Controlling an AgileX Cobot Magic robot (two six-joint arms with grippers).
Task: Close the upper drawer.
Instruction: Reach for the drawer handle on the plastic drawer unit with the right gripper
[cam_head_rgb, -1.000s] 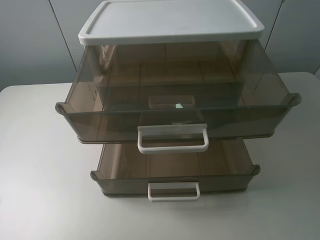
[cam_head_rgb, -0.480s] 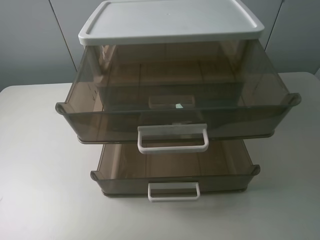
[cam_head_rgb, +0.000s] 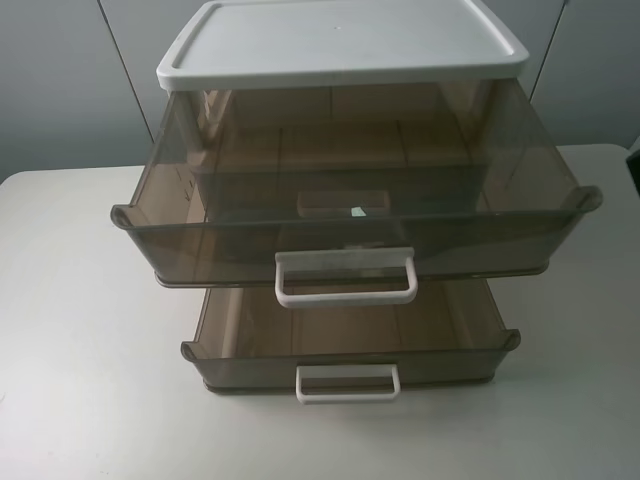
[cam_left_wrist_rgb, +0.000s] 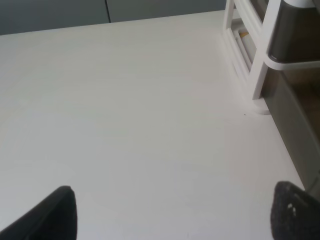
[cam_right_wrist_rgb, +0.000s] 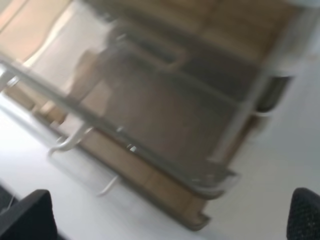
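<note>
On the table (cam_head_rgb: 80, 330) | upper drawer (cam_head_rgb: 480, 240): translucent brown plastic, open

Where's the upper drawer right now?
The upper drawer sits centre of the high view, pulled out beneath the white top and above the open lower drawer.

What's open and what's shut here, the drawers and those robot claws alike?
upper drawer: pulled well out, open.
middle drawer: seen through the upper one, looks pushed in.
bottom drawer: pulled out, open.
left gripper: open, holding nothing.
right gripper: open, holding nothing.
</note>
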